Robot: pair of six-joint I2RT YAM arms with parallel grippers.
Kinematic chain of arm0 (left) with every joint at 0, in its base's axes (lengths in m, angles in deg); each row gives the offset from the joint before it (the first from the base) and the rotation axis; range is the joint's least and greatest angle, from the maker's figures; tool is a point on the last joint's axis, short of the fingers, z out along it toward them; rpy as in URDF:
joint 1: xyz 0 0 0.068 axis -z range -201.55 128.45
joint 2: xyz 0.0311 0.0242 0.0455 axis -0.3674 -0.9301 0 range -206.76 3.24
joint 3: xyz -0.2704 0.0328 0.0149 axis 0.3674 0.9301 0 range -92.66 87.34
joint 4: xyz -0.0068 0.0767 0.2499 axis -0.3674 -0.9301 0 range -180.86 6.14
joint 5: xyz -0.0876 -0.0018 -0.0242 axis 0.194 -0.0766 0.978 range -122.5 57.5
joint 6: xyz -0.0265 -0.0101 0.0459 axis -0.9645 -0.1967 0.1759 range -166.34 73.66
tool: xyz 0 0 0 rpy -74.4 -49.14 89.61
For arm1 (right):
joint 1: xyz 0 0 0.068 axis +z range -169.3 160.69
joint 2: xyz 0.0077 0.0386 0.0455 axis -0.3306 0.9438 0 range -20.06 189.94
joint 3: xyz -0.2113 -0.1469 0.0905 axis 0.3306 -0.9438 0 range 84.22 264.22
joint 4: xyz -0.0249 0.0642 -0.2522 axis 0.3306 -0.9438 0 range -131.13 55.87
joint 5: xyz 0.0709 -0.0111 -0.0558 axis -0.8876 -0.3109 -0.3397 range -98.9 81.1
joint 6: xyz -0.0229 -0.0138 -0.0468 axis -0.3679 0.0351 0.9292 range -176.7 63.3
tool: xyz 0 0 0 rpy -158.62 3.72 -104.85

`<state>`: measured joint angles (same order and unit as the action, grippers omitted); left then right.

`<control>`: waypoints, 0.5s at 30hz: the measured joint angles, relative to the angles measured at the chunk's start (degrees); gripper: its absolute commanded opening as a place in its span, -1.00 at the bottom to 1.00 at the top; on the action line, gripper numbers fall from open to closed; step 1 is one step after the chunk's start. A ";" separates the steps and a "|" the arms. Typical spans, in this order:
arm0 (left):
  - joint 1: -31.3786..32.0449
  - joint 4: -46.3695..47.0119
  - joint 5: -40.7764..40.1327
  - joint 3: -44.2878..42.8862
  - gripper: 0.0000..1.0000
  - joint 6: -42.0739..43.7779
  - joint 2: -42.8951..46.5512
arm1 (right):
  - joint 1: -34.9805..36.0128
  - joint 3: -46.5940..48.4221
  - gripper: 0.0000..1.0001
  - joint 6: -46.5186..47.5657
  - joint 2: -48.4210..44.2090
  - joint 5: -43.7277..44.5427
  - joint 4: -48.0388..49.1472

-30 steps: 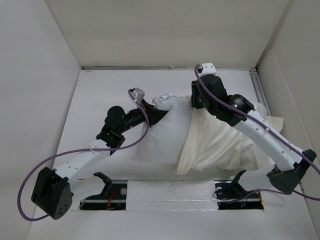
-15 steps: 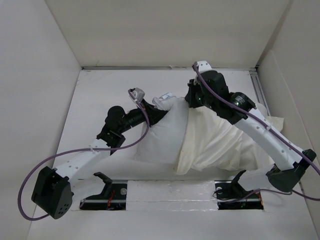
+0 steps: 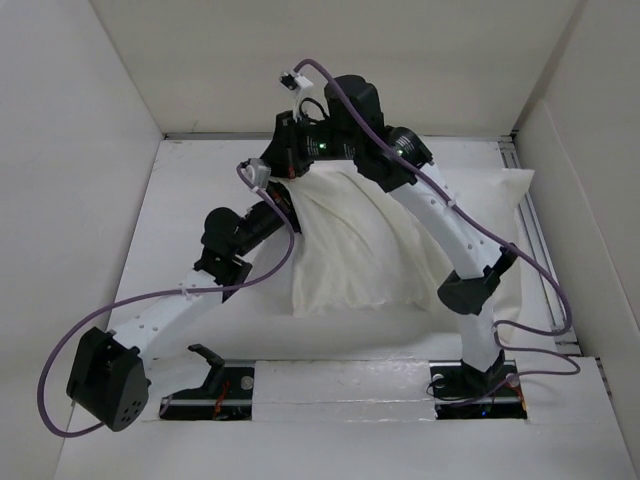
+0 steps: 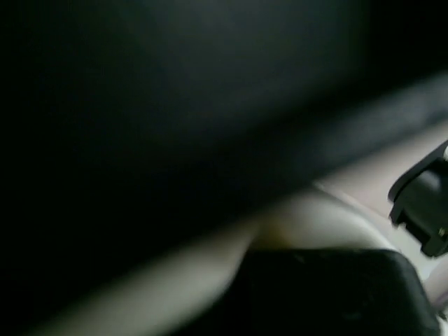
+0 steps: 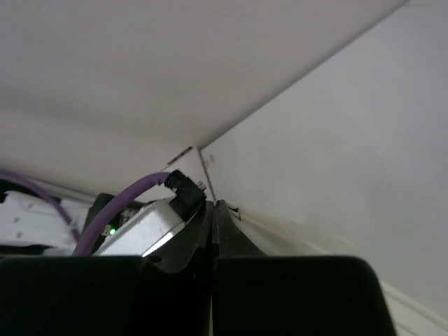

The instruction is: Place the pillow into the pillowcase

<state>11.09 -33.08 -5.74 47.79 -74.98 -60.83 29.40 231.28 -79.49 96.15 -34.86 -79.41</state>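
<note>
Two robot arms meet at the far left corner of a bedding bundle on the white worktop (image 3: 190, 180). The cream pillowcase (image 3: 360, 250) lies wrinkled across the middle of the worktop, its upper left corner rising to a peak where both arms converge. The pillowcase reaches far to the right, one pointed corner and its side poking out near the right wall.

The right pincer (image 3: 282, 160), on an arm arched high across the bundle, hangs just above that peak with its jaws pressed flat together. Whether it pinches cloth cannot be told. The left pincer (image 3: 285, 205) is nosed into the left edge of the fabric, narrow and nearly closed, its tips buried. Its own camera gives only darkness and a blur of pale cloth, so what it grips cannot be told.
</note>
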 measured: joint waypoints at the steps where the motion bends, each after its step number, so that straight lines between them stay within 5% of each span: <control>1: -0.09 0.48 -0.42 -0.96 -1.00 -0.02 0.22 | -0.02 0.46 -1.00 -1.55 0.17 -2.27 1.18; 10: 0.46 5.18 -6.84 -4.28 -1.00 1.90 -1.29 | -0.44 -11.58 -0.94 -6.40 -5.55 -11.50 17.40; 11: 0.68 5.40 -8.07 -4.28 -1.00 1.95 -1.77 | -0.63 -11.76 -0.60 -5.44 -5.62 -11.21 17.33; 12: 0.81 5.40 -9.46 -4.26 -1.00 2.12 -2.12 | -0.76 -11.72 0.49 -4.59 -5.62 -10.43 16.44; 13: 1.01 5.29 -10.99 -4.15 -1.00 2.58 -2.34 | -0.92 -11.45 0.94 -4.39 -5.70 -8.41 14.67; 15: 1.09 5.79 -15.61 -2.69 -1.00 2.75 -2.51 | -2.03 -10.19 1.00 -0.61 -6.14 0.87 9.11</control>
<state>12.18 -27.29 -21.34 45.10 -72.23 -63.35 27.37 221.10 -80.10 90.01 -33.98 -70.30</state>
